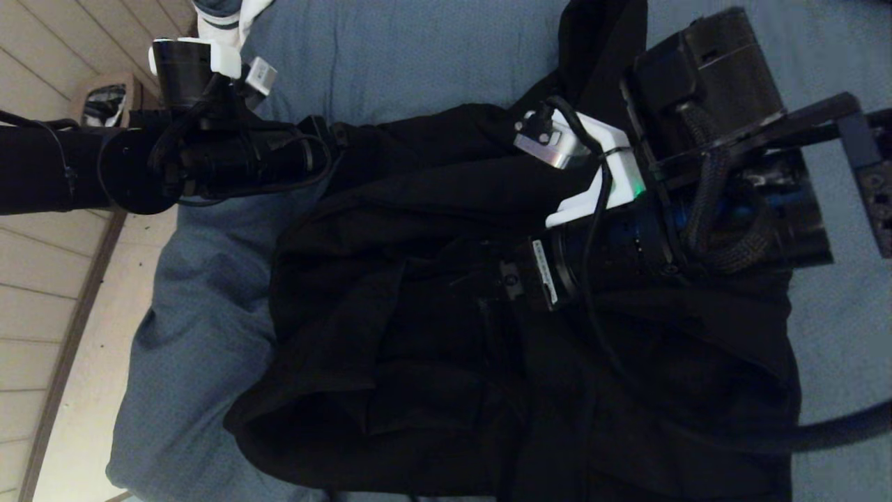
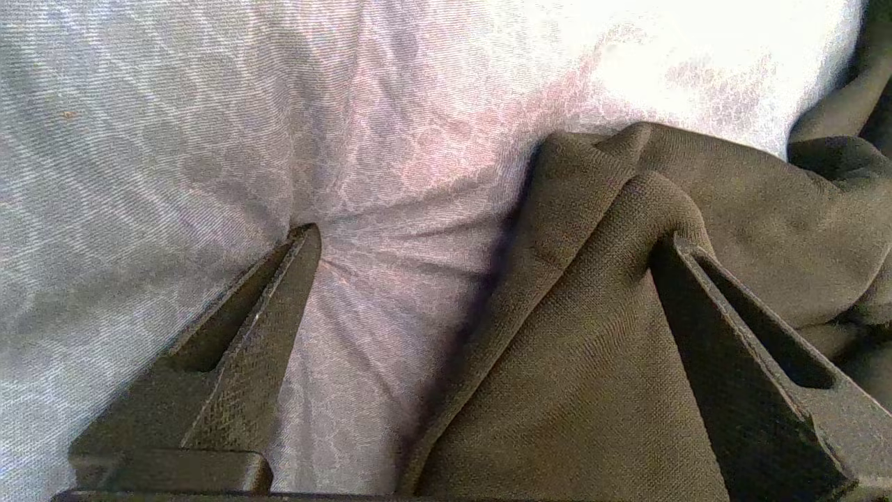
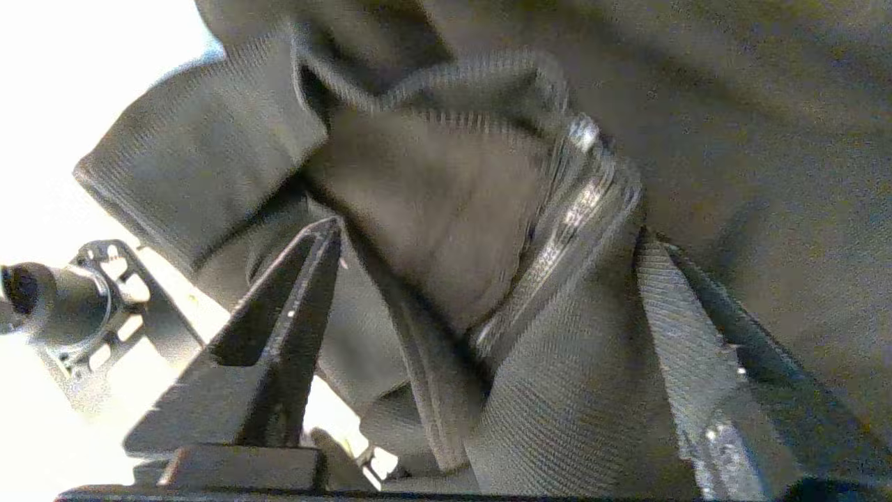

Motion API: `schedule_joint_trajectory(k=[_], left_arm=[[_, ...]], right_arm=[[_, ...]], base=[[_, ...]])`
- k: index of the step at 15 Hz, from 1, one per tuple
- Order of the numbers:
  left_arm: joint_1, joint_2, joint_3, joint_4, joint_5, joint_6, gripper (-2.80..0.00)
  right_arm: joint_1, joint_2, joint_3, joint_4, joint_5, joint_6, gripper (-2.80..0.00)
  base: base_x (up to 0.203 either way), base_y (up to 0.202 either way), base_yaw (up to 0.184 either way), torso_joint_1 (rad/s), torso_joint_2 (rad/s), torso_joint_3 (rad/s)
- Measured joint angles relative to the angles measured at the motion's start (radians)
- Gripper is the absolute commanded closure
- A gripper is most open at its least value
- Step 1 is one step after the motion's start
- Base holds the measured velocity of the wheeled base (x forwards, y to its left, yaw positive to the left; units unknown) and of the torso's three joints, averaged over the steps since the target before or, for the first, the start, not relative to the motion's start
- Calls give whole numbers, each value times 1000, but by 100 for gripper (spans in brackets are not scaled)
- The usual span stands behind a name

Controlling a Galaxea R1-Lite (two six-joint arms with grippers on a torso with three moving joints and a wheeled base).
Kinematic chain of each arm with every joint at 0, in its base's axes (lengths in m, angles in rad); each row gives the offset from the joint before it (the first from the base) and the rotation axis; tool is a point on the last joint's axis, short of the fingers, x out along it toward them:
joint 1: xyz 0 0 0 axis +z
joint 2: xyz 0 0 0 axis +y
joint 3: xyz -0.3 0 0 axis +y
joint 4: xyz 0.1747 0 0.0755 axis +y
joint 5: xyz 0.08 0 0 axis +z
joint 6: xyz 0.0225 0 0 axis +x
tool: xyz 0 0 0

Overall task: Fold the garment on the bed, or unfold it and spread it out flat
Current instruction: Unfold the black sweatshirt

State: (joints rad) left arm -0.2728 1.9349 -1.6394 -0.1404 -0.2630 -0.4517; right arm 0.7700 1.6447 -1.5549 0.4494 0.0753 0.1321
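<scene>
The garment (image 1: 453, 362), a black hoodie, lies bunched in folds on the blue-grey bed (image 1: 418, 56). My left arm (image 1: 230, 157) reaches in from the left to the garment's far left edge. In the left wrist view my left gripper (image 2: 488, 237) is open, with one finger (image 2: 279, 314) on the sheet (image 2: 174, 139) and the other (image 2: 725, 348) pressing into the garment's (image 2: 592, 390) edge. My right arm (image 1: 627, 244) comes across from the right, low over the garment's middle. My right gripper (image 3: 488, 233) stands open, with loose cloth and the zipper (image 3: 578, 202) lying between its fingers.
The bed's left edge drops to a wooden floor (image 1: 42, 279), where a small box (image 1: 104, 101) stands. A corner of a white and navy duvet (image 1: 230, 14) shows at the far left. The right arm's cable (image 1: 836, 425) loops over the garment's near right part.
</scene>
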Motion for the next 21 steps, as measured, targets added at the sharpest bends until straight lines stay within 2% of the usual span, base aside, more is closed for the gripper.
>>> schedule_joint_trajectory(k=[9,17,21], left_arm=[[-7,-7,5,2,-2,-1,-280],[-14,-175,70,5,2,-1,-280],[-14,-208,71,4,0,-1,-280]], right_arm=[[-1,-45,94,7,-7,-8,0],[56,-155,174,81,-7,-10,0],[88,-230,246,176,-2,-10,0]], base=[[0,0,0,0,0,0],[0,0,0,0,0,0],[0,0,0,0,0,0]])
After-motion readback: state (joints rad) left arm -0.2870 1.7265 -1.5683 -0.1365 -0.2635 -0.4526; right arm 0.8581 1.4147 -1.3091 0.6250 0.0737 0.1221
